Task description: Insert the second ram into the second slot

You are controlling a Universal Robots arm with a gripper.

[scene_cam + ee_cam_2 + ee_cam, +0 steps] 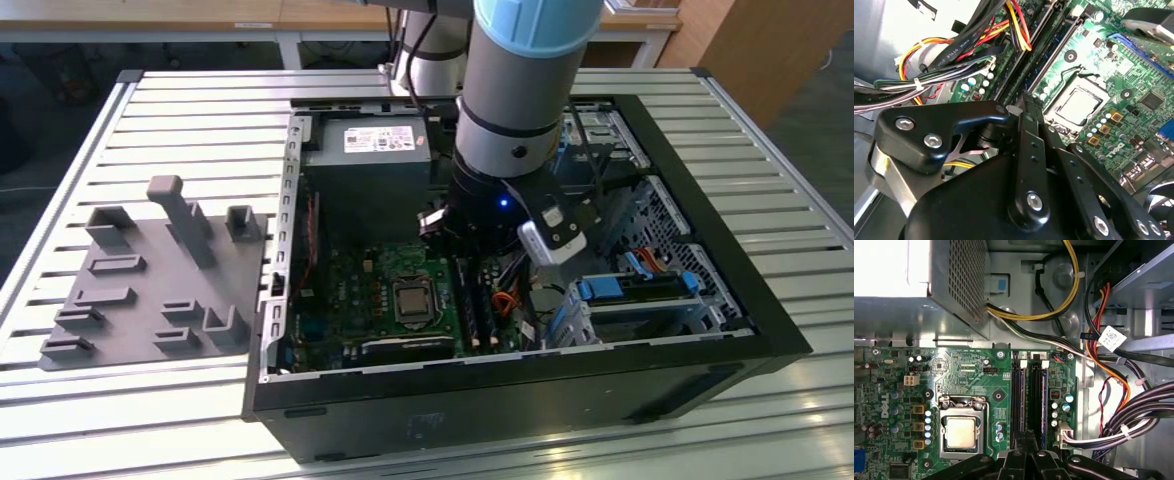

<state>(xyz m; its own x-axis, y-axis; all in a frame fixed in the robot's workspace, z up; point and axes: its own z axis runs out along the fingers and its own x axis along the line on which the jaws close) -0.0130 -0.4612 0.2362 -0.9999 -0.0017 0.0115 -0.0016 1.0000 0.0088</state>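
My gripper (1030, 436) hangs inside the open computer case (747, 300), right over the bank of memory slots (1029, 390) beside the processor socket (961, 431). Its two black fingers stand together, shut, with no gap showing, and their tips point down at the middle of the slots (1026, 65). A thin bluish strip, which I take for the second ram (1024, 400), stands edge-on in a slot and runs under the fingertips. Another such strip (1043, 400) stands two slots over. Whether the tips touch the ram is hidden. The exterior view shows the gripper (467, 245) low over the motherboard (360, 300).
Bundles of black, yellow and orange cables (1114, 405) crowd the side of the slots away from the socket. The power supply box (367, 170) stands at the case's far end, blue drive brackets (634, 290) on the exterior view's right. A grey parts fixture (154, 275) lies outside the case.
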